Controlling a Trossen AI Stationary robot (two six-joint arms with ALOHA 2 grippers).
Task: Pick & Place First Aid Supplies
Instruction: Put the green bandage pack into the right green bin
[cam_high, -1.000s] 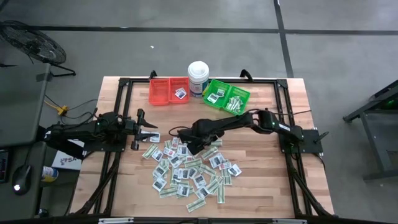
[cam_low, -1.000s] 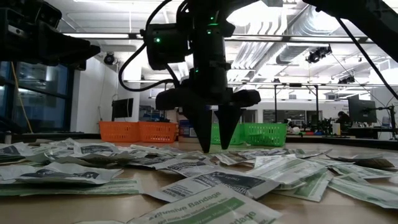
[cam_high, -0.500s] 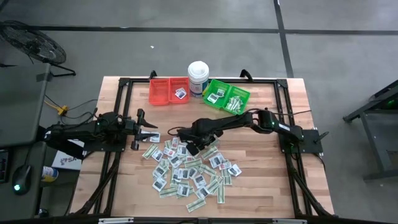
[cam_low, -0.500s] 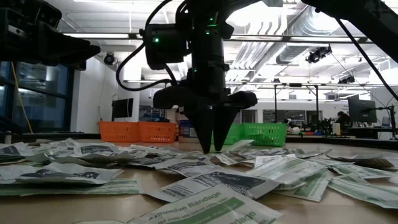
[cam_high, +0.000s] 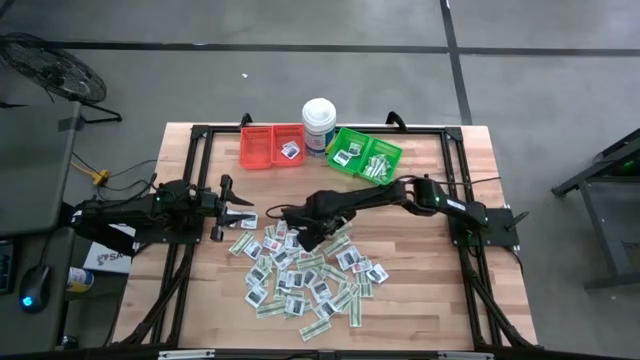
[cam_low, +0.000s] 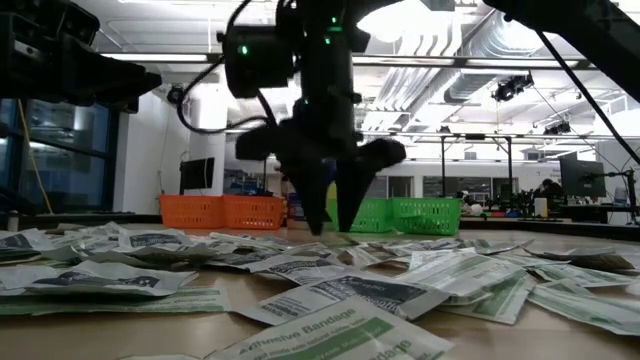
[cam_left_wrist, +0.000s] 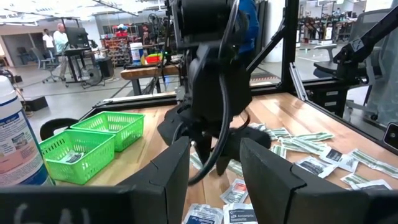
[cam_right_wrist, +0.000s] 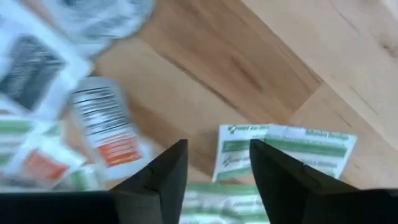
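The first aid supplies (cam_high: 305, 275) lie spread in a loose pile on the wooden table: square white packets and longer green-and-white strips. My right gripper (cam_high: 308, 235) points down over the pile's far edge. It is open (cam_low: 335, 222), its tips just above the packets and nothing between them. In the right wrist view its fingers (cam_right_wrist: 214, 168) frame a green-and-white strip (cam_right_wrist: 286, 152) lying flat on the wood. My left gripper (cam_high: 240, 212) waits level and open at the table's left side, short of the pile.
At the far edge stand a red bin (cam_high: 270, 145) and a green bin (cam_high: 365, 155), each with a few packets inside, and a tall white tub (cam_high: 319, 122) between them. A black frame (cam_high: 200, 135) runs around the table. Bare wood lies right of the pile.
My right gripper drew its fingers closer together at the pile's far edge, then spread them again. Its tips now stand slightly higher and no packet has come up with them. The packets lie as before.
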